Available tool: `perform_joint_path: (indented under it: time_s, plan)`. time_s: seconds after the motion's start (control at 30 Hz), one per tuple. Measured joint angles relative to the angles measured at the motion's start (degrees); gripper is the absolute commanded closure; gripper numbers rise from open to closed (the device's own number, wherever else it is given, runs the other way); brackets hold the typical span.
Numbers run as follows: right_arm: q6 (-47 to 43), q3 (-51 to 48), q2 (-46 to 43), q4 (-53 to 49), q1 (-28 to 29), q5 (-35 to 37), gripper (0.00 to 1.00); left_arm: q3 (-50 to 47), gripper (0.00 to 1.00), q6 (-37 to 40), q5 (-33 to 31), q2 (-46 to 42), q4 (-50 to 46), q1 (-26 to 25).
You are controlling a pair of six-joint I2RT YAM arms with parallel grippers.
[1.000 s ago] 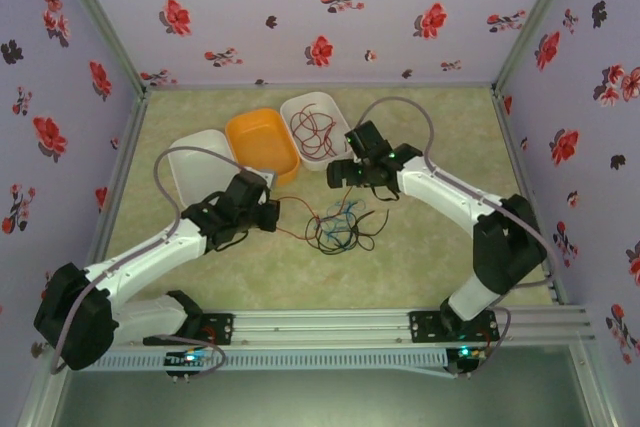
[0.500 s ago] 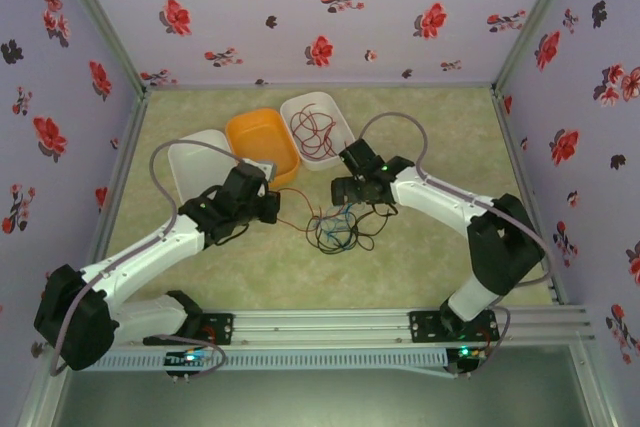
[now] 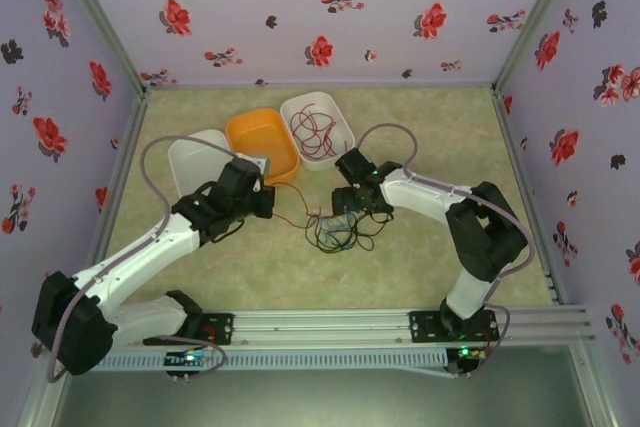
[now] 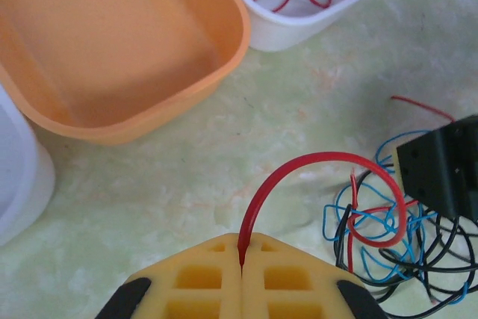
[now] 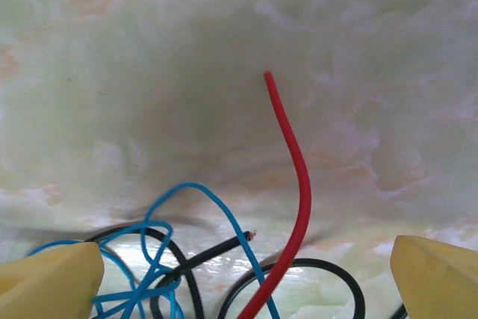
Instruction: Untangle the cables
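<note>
The cables (image 3: 340, 231) lie as a small tangle of red, black and blue wires on the mat between the two arms. My left gripper (image 3: 272, 203) is shut on a red cable (image 4: 321, 159), which arcs from the yellow fingertips (image 4: 261, 255) over to the tangle (image 4: 388, 233). Right above the tangle, my right gripper (image 3: 341, 217) stands open. In the right wrist view its yellow fingertips (image 5: 52, 283) flank a free red end (image 5: 287, 132), blue loops (image 5: 149, 274) and black wire (image 5: 202, 259). The right gripper (image 5: 243, 282) grips nothing.
An orange tub (image 3: 262, 142) sits behind the left gripper, a white tub (image 3: 195, 159) to its left. Another white tub (image 3: 310, 100) at the back holds loose red cables (image 3: 316, 130). Flowered walls close the mat on three sides.
The right gripper has come down onto the tangle. The left gripper has drawn slightly back towards the tubs with the red cable.
</note>
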Motion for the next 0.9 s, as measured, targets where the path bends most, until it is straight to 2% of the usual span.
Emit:
perform_joint_path:
  time_s: [0.37, 0.9]
  plan:
    - [1.8, -1.9, 1.6, -0.2, -2.4, 1.1, 0.01, 5.2, 1.0, 1.6, -4.7, -4.3, -5.6, 2.8]
    - [1.8, -2.0, 1.6, -0.2, -2.8, 2.4, 0.01, 10.8, 1.0, 5.6, -13.0, -11.9, -10.9, 5.8]
